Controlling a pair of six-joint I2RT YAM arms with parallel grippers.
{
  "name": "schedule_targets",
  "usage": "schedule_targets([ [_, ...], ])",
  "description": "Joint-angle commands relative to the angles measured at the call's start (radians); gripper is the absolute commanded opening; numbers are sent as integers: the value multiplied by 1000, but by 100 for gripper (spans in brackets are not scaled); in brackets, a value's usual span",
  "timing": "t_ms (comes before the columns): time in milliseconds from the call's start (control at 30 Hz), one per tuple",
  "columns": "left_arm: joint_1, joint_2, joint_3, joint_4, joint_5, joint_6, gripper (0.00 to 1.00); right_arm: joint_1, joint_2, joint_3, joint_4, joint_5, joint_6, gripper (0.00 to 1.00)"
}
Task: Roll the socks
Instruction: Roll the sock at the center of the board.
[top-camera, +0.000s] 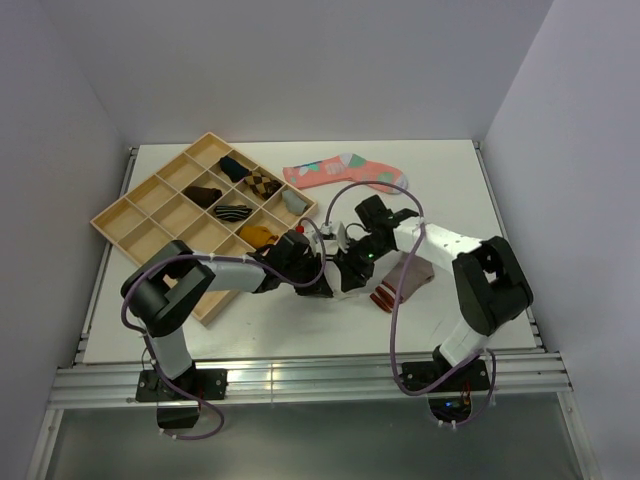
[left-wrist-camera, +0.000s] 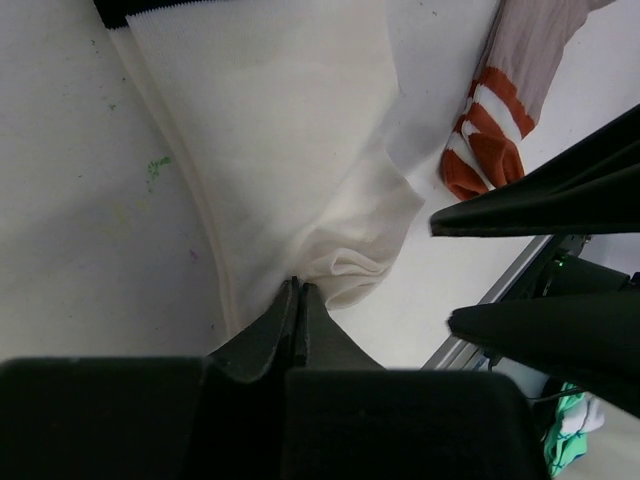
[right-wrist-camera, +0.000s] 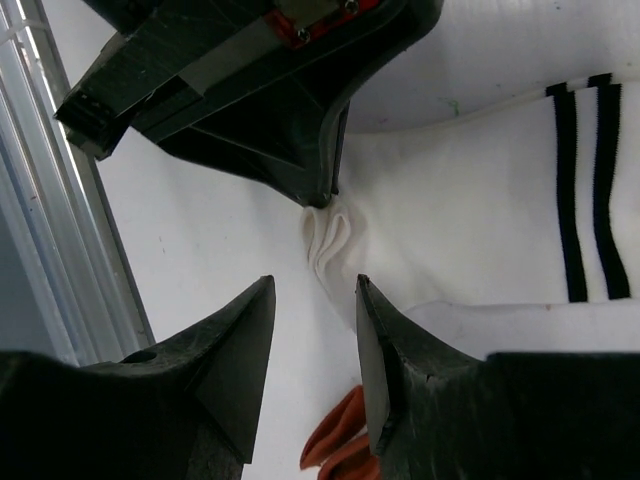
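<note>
Left gripper (left-wrist-camera: 298, 285) was clamped fully shut on a bunched fold at the edge of the white sock (left-wrist-camera: 290, 150); I saw no gap between the jaws. Right gripper (right-wrist-camera: 315, 282) had its jaws partly apart and held nothing. It sat just short of that same pinched fold, and I couldn't tell whether the tips touched the fabric.

White sock lay flat on the surface (top-camera: 450, 180), just right of the wooden tray (top-camera: 130, 215), with its black-striped cuff away from the pinch. Taupe sock (left-wrist-camera: 540, 40) lay farther right of the tray, red-striped cuff (left-wrist-camera: 490, 130) close by the white one.

Left arm was folded at the elbow by the tray's near corner, forearm low and reaching right. Right arm was bent inward toward the tray. The two wrists met nose to nose over the sock.
</note>
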Motion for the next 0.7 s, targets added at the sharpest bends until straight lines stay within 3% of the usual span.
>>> schedule_targets([
  [0, -6, 11, 3, 55, 25, -13, 0, 42, 21, -16, 60, 10, 22, 46],
  [567, 10, 2, -51, 126, 27, -36, 0, 84, 87, -36, 122, 134, 94, 44],
  [633, 10, 3, -54, 135, 31, -38, 0, 85, 99, -30, 123, 142, 106, 41],
  [667, 10, 4, -52, 140, 33, -33, 0, 85, 102, -25, 120, 148, 111, 34],
])
